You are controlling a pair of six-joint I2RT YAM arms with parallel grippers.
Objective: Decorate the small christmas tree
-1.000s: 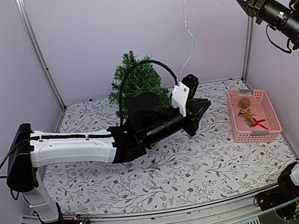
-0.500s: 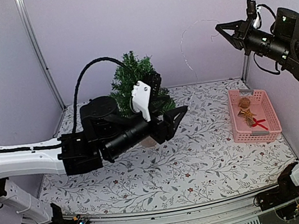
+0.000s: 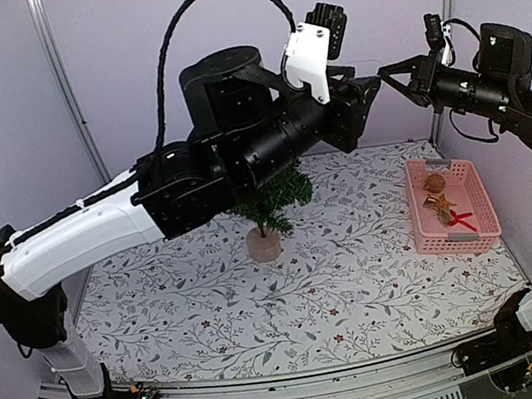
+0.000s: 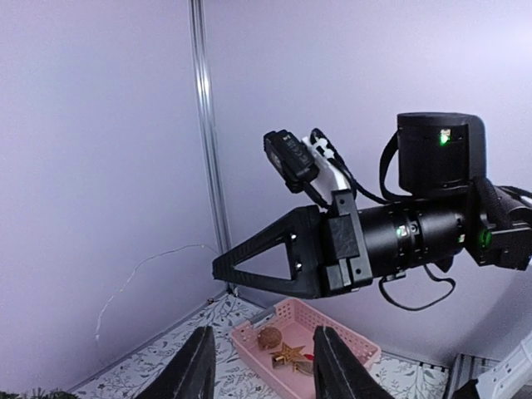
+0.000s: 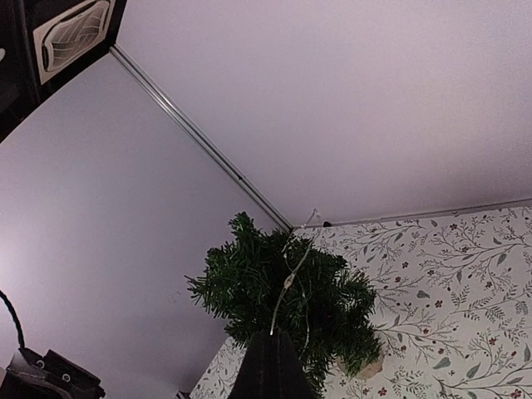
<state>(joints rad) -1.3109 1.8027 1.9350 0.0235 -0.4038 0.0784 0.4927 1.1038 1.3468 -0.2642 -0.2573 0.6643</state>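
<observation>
The small christmas tree [image 3: 279,195] stands on its wood disc base [image 3: 264,245] at the table's back centre, its top hidden behind my left arm. It shows partly in the right wrist view [image 5: 291,291]. My right gripper [image 3: 388,73] is raised at the upper right and shut on a thin wire light string [image 5: 287,281], which hangs toward the tree. The gripper also shows in its own view [image 5: 270,337]. My left gripper [image 3: 364,103] is raised high, open and empty [image 4: 263,332], just left of the right gripper's tip [image 4: 220,268]. The string [image 4: 141,268] trails by the wall.
A pink basket [image 3: 472,189] sits at the table's right with a brown ball [image 3: 436,183], a gold star [image 3: 438,203] and a red ornament [image 3: 463,221]. It also shows in the left wrist view [image 4: 353,342]. Purple walls and metal posts enclose the floral table.
My left arm has risen and now crosses in front of the tree's top, with its gripper near the right gripper. My right gripper has come down and leftward with the string.
</observation>
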